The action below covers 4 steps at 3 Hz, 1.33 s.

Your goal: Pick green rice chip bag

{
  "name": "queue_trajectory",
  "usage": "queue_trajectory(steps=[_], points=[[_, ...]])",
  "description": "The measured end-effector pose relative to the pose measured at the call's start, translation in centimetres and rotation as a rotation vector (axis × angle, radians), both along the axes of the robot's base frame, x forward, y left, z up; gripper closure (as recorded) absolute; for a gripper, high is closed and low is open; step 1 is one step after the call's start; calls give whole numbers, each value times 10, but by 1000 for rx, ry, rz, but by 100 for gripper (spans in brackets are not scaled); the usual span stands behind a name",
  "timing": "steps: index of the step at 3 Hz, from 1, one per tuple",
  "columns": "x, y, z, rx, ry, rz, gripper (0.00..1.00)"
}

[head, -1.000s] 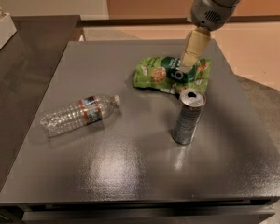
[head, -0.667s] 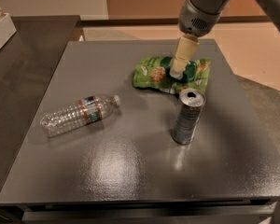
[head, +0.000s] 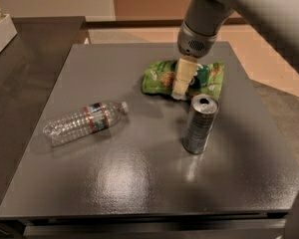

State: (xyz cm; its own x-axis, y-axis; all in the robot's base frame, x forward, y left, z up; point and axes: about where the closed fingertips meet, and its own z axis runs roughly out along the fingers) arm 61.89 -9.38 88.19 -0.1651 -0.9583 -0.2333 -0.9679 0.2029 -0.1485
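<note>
Pointing down from a round grey wrist housing, the cream-coloured end effector [head: 180, 92] hangs over the middle of the green rice chip bag [head: 157, 78]. Its tip overlaps the pouch in view, though whether the two touch is hard to confirm from this angle. Whether it is spread wide or drawn narrow I cannot tell, since it reads as one pale block against the bag. The grey arm [head: 249, 9] rises from the wrist toward the upper right and leaves the view. The bag lies flat and crinkled on the far middle part of the worktop [head: 139, 183], light green with a darker centre and tan chip pictures toward both ends. Just beside its right half, on the nearer side, a silver can [head: 199, 126] stands upright with the opening in its top showing. Well apart to the left, a clear plastic water bottle [head: 84, 122] lies on its side, its white cap aimed toward the bag and a coloured label band around its middle. The worktop is dark grey and glossy, with a pale sheen near the front. A white box [head: 0, 31] sits at the upper left on a darker surface beside it.
</note>
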Motion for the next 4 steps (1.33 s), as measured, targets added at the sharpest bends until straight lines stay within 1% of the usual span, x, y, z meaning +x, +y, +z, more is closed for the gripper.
queue_trajectory(steps=[1, 2, 3, 4], points=[[7, -1, -15, -12, 8, -13, 0], [20, -6, -19, -19, 0, -38, 0], [27, -11, -19, -34, -9, -49, 18], [30, -15, -15, -42, -14, -47, 41]])
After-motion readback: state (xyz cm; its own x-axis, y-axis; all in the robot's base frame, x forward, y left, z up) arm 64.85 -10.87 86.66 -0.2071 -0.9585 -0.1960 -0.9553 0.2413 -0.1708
